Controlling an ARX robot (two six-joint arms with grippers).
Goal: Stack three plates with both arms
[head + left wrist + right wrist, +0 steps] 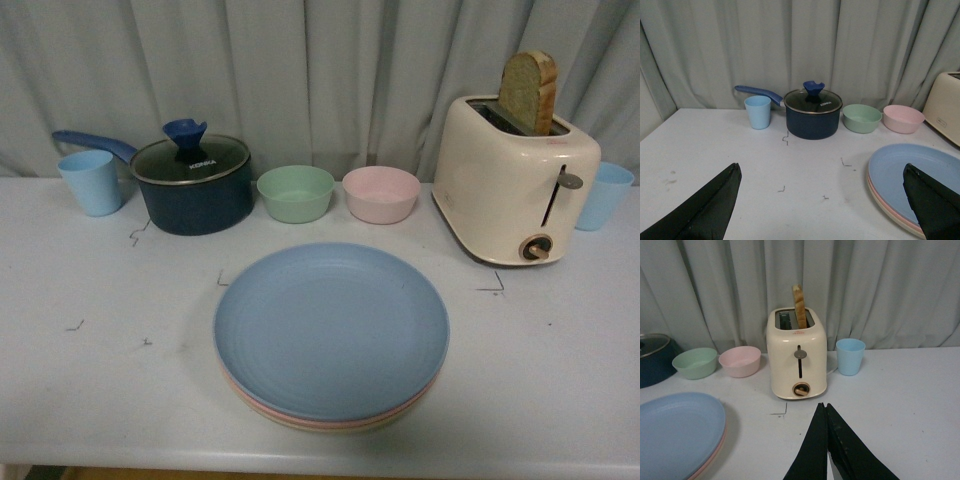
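Observation:
The three plates sit in one stack at the table's front middle. The blue plate (330, 328) is on top, with the pink plate's edge (245, 398) and the beige plate's edge (340, 427) showing under it. The stack also shows in the left wrist view, blue plate (915, 172), and in the right wrist view, blue plate (675, 430). Neither arm appears in the front view. My left gripper (822, 172) is open above bare table left of the stack, holding nothing. My right gripper (823, 407) is shut and empty, right of the stack, in front of the toaster.
Along the back stand a light blue cup (90, 181), a dark blue lidded saucepan (192, 183), a mint bowl (296, 192), a pink bowl (381, 193), a cream toaster (515, 180) holding bread, and another light blue cup (605, 195). A grey curtain hangs behind.

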